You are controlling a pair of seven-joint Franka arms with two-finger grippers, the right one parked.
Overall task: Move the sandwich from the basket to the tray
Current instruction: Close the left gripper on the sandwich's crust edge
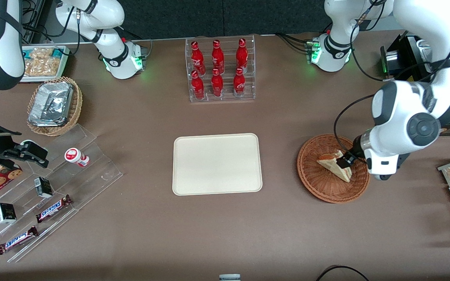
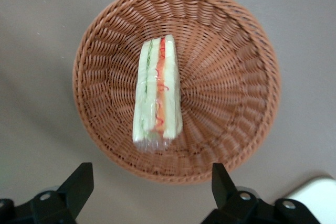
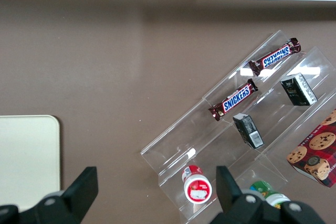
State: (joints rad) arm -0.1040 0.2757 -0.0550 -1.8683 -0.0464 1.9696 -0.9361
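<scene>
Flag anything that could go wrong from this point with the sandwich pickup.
The gripper hovers open above the sandwich, which stands on a narrow edge in the basket; an off-centre descent might tip it rather than straddle it. Its clear wrap looks slick and the bread soft, so it may slip or get squashed. The light wicker basket could shift if the fingers catch its weave, before anything reaches the tray.

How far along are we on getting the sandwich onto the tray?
Early. Done: the gripper has reached the basket and hangs above it, fingers open. In hand: lining up on the sandwich, which lies in the basket, ungrasped. Left: descend, grasp, lift, carry it to the tray, which holds nothing, and release.
</scene>
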